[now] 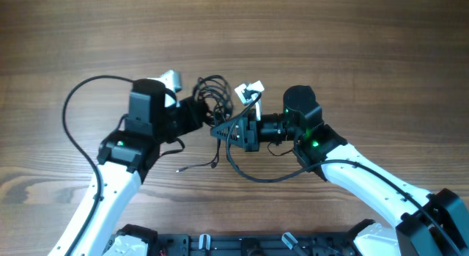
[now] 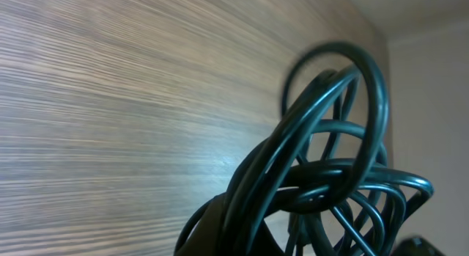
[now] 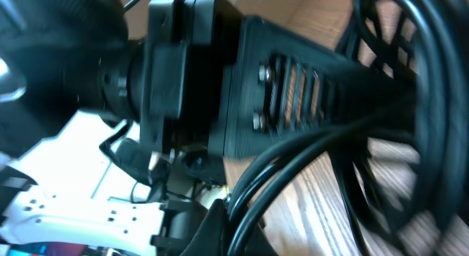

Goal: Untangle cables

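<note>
- Left claw — pressed together, pinching the cables at the knot's left side. It should hold firm as the anchor.
- The cables hang bunched above the desk between both arms, with loops standing up.
- Right claw — pressed together on what looks like a few strands. A slow pull rightward should loosen the loops rather than tighten them.
- Desk: matte wood-grain, with a pale wall beyond its edge.
</note>
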You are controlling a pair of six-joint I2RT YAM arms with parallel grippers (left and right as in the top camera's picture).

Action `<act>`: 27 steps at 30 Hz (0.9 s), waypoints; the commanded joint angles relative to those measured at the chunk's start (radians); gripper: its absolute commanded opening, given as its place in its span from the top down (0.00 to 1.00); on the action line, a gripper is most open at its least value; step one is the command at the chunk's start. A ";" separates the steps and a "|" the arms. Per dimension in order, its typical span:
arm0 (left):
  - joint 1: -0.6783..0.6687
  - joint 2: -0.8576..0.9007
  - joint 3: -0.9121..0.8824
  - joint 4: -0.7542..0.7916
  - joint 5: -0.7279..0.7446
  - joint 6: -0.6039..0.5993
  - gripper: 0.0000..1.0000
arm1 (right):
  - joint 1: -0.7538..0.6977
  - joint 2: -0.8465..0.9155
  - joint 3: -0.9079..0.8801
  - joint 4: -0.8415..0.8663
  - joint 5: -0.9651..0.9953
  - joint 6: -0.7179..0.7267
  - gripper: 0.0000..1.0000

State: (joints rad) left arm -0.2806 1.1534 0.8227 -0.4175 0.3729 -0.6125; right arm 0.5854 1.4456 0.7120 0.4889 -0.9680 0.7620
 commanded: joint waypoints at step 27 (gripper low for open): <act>-0.102 -0.007 0.006 0.051 0.418 0.431 0.96 | -0.078 0.018 0.006 -0.156 0.415 0.209 0.96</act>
State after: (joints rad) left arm -0.3534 1.1538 0.8223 -0.3698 0.5797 -0.2550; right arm 0.5114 1.4456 0.7116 0.3191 -0.6712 0.9569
